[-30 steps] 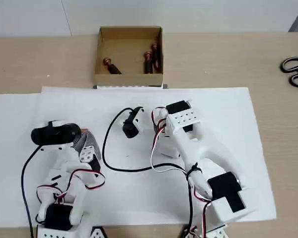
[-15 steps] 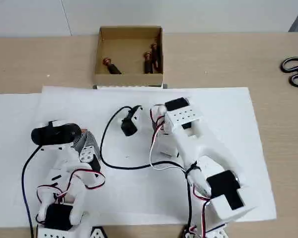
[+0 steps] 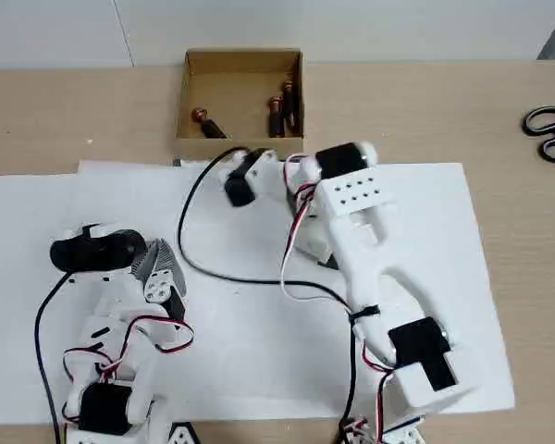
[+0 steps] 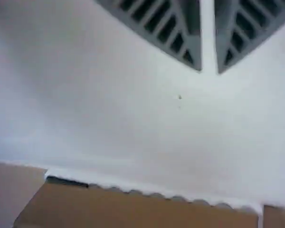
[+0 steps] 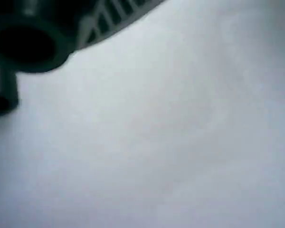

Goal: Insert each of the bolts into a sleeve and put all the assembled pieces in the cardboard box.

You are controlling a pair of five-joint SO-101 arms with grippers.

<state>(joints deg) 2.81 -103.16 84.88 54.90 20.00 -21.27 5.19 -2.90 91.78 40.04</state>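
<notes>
Paper [image 3: 425,213] meets the cardboard box [image 3: 240,148]; left end effector [image 4: 210,70] closed, empty; right end effector [image 5: 71,42] state unclear.

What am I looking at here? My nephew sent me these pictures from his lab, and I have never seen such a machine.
These are two small white robot arms at a wooden table partly covered by a white paper sheet. One picture looks down from above. The other two come from a camera on each arm's wrist. The open brown cardboard box holds three copper-headed bolts in dark sleeves. Black-handled scissors lie off to one side. The left arm's grey gripper hangs over the paper, shut and empty. The right arm stretches towards the box. A dark round shape in its wrist view is too blurred to name.
</notes>
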